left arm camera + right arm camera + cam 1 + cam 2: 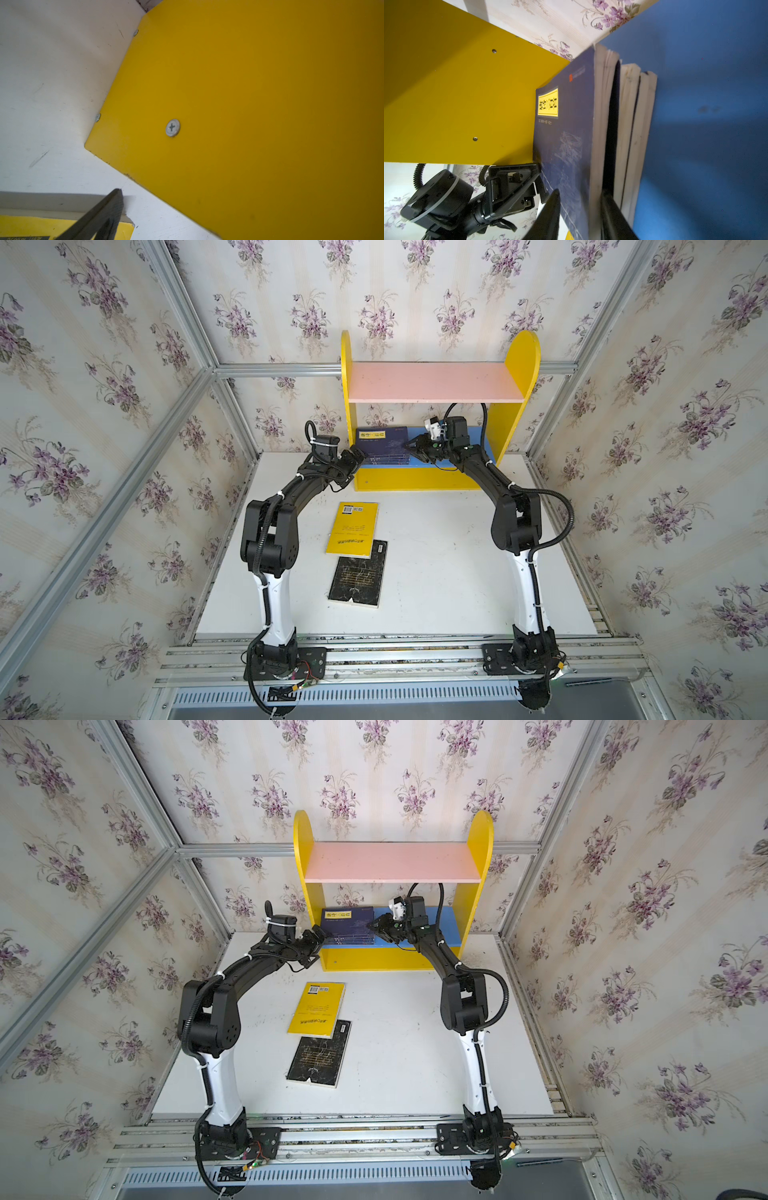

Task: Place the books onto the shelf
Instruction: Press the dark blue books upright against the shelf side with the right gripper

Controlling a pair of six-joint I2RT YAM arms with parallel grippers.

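1. The white, scuffed table [436,572] has the shelf at its 12 o'clock edge and two books near its centre.
2. The shelf [521,364] has yellow round-topped sides, a pink upper board and a blue lower board that carries a stack.
3. The navy books [382,443] lie flat at the 9 o'clock end of the blue board. The top cover has a yellow label [548,102] with black characters too blurred to read.
4. The yellow book [353,529] lies flat on the table with a barcode [352,510] at its 12 o'clock end. Its 6 o'clock edge overlaps the book below.
5. The black book [358,576] lies at 6 o'clock of the yellow one. Its faint gold lettering is unreadable.
6. The left gripper [355,457] is at 9 o'clock of the stack, by the shelf's front corner. Its fingers are spread wide and hold nothing.
7. The right gripper [411,445] is at the stack's 3 o'clock. One finger is over the top cover and the other is in a gap beneath that book. I cannot tell whether they press it.
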